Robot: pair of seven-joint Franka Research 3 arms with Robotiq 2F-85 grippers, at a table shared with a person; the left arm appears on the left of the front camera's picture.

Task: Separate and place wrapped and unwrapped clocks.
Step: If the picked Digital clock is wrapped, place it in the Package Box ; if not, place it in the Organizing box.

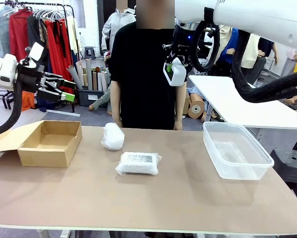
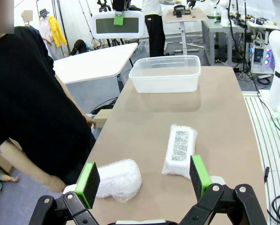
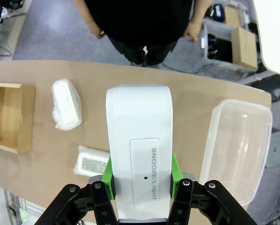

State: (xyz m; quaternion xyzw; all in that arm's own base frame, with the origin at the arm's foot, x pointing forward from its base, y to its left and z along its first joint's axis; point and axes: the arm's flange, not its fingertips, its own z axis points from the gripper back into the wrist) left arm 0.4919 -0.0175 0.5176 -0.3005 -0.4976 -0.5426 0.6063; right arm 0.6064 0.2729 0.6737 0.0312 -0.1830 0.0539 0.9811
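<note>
My right gripper (image 1: 174, 72) hangs high over the table's far side, shut on a bare white clock (image 3: 140, 145) that reads SNOOZE/LIGHT; the same unwrapped clock (image 1: 177, 72) shows in front of the person's chest. A rounded wrapped clock (image 1: 112, 136) lies near the far edge of the table. Nearer the middle lies a flat wrapped clock (image 1: 138, 163) with a speckled label. In the left wrist view the rounded bundle (image 2: 119, 179) and the flat bundle (image 2: 180, 150) lie below my left gripper (image 2: 144, 178). That left gripper (image 1: 64, 92) is open, raised above the cardboard box.
An open cardboard box (image 1: 51, 144) stands at the table's left. A clear plastic tub (image 1: 235, 150) stands at the right. A person (image 1: 146, 64) in black stands at the far edge with hands down. A white table (image 1: 248, 104) stands behind on the right.
</note>
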